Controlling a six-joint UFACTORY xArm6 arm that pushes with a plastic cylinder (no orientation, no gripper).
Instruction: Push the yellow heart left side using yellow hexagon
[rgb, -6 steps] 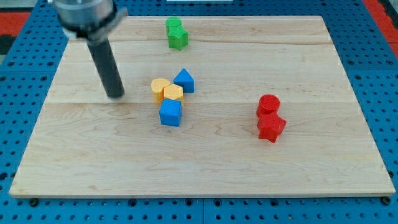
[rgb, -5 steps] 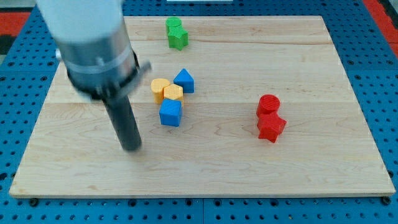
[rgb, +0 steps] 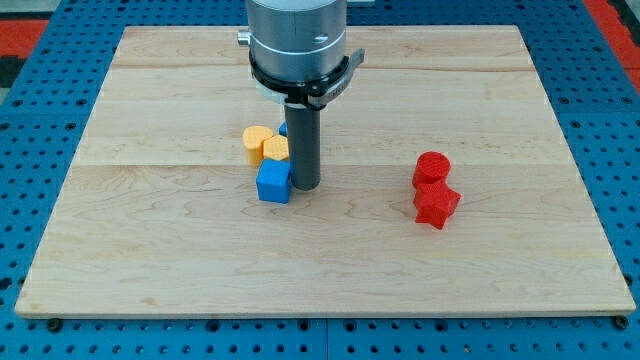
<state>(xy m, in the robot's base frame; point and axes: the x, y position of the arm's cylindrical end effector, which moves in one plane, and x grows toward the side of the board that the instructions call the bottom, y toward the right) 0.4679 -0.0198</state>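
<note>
The yellow heart lies near the board's middle, with the yellow hexagon touching its right side. A blue cube sits just below the hexagon. My tip rests on the board right beside the blue cube's right edge and just right of and below the hexagon. The rod and arm hide most of a blue block behind them; only a sliver shows.
A red cylinder and a red block stand together at the view's right. The wooden board lies on a blue pegboard. The green blocks near the view's top are hidden behind the arm.
My tip has swept from the left of the cluster, round below it, to the right side of the blue cube. The blocks have not visibly moved.
</note>
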